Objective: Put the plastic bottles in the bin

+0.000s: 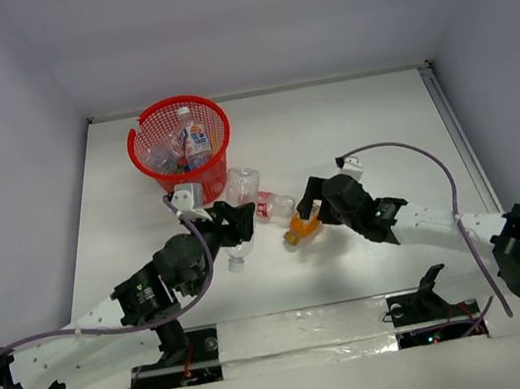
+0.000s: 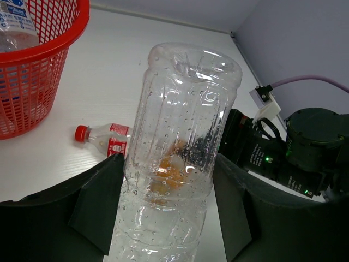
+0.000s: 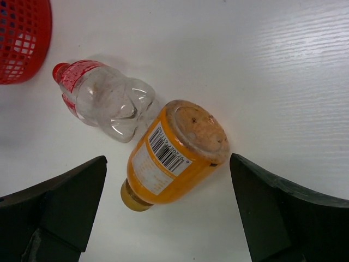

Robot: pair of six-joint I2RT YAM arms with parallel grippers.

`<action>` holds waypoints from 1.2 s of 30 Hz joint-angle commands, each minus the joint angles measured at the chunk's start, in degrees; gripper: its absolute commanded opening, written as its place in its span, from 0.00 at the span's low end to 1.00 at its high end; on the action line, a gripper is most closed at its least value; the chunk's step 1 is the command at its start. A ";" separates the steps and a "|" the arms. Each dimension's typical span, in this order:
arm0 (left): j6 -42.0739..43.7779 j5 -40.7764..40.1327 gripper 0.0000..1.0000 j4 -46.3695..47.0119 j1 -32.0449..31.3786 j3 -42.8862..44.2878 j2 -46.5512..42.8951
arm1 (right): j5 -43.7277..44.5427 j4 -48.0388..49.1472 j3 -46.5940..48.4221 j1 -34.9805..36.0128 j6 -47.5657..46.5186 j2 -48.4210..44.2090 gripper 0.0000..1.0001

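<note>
My left gripper (image 1: 233,224) (image 2: 170,164) is shut on a clear, label-less plastic bottle (image 1: 242,186) (image 2: 180,136), base pointing away, just right of the red mesh bin (image 1: 177,118) (image 2: 54,43). The bin holds several bottles (image 1: 193,141). A clear bottle with a red cap and label (image 1: 272,205) (image 2: 106,139) (image 3: 103,98) lies on the table. An orange bottle (image 1: 301,230) (image 3: 174,155) lies beside it. My right gripper (image 1: 311,211) (image 3: 168,162) is open above the orange bottle, one finger on each side, not touching it.
The right arm's wrist (image 2: 305,147) is close to the held bottle's right side. A purple cable (image 1: 411,144) loops over the right arm. White walls enclose the table, and a rail (image 1: 450,123) runs along its right edge.
</note>
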 commanded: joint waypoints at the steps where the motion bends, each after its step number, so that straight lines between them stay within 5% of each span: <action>1: 1.20 0.68 0.39 3.28 1.17 -0.26 0.35 | -1.76 8.33 -2.12 -0.94 3.54 2.25 1.00; 15: 2.52 6.05 0.39 6.00 6.18 -0.09 3.06 | -3.08 17.56 -6.25 -3.84 5.92 8.40 0.96; 30: 4.80 14.83 0.37 10.92 19.87 8.96 12.11 | -2.29 20.29 -11.26 -4.37 6.53 4.72 0.62; 33: 4.54 16.94 0.37 11.98 22.70 11.25 15.10 | -2.56 19.50 -12.40 -4.37 5.83 1.47 0.68; 36: 3.49 20.10 0.37 12.77 25.51 12.57 16.95 | -3.96 16.95 -11.70 -4.37 3.03 -0.90 0.85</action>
